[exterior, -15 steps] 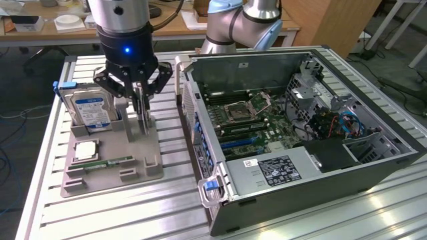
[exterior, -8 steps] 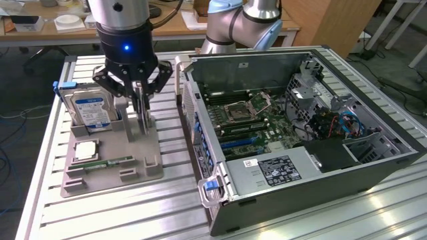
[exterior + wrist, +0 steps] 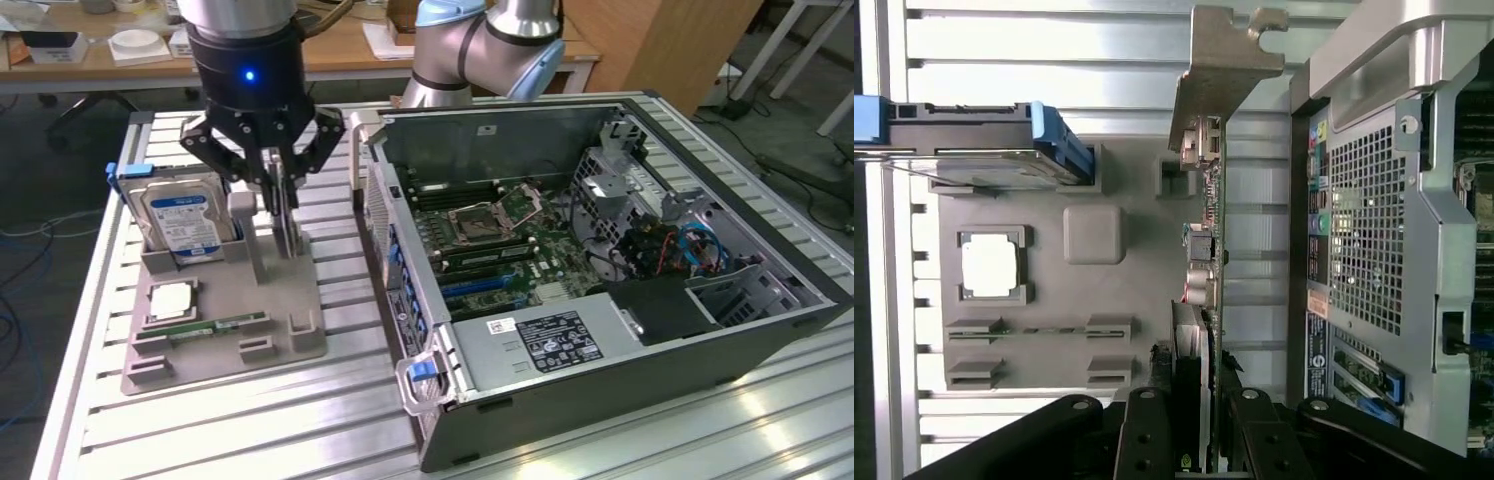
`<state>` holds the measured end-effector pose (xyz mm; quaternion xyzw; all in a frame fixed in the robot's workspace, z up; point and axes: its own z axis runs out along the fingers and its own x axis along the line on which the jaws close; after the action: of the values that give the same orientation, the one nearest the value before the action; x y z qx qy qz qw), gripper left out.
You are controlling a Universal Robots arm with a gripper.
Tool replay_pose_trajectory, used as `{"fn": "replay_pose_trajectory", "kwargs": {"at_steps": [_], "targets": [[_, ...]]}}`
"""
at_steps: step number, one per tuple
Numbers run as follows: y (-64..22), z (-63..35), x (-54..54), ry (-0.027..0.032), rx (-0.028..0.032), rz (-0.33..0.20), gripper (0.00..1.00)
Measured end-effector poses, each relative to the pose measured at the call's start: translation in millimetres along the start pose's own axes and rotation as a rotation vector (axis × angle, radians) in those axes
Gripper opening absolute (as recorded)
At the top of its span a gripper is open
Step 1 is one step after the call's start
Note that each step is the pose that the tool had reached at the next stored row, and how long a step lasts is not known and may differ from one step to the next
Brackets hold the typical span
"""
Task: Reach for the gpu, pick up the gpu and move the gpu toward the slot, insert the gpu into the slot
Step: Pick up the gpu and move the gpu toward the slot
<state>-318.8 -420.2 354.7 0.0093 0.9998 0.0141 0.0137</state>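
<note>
Between the fingers of the hand the gpu stands upright on its edge, grasped at its top, its lower edge down at the grey holder on the table. The slot lies well apart from the hand, inside the open computer case. A hard drive stands just beside the hand, on the opposite side.

Thin gpu upright on edge; long narrow slot well apart

A grey holder sits on the counter, near its edge at the exterior view's left. A silver hard drive with a blue label stands up in it. A square chip lies flat there, and a green memory stick stands on its long edge. An open computer case lies just beside.
</note>
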Motion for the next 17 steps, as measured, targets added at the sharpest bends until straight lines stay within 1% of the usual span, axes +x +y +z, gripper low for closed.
{"fn": "replay_pose_trajectory", "kwargs": {"at_steps": [7,14,17], "targets": [[0.5,-21.6,-0.6,0.0,0.0001,0.0,0.27],[0.8,-35.4,-0.9,0.0,0.0001,0.0,0.27],[0.8,-39.7,-1.1,0.0,0.0,0.0,0.27]]}}
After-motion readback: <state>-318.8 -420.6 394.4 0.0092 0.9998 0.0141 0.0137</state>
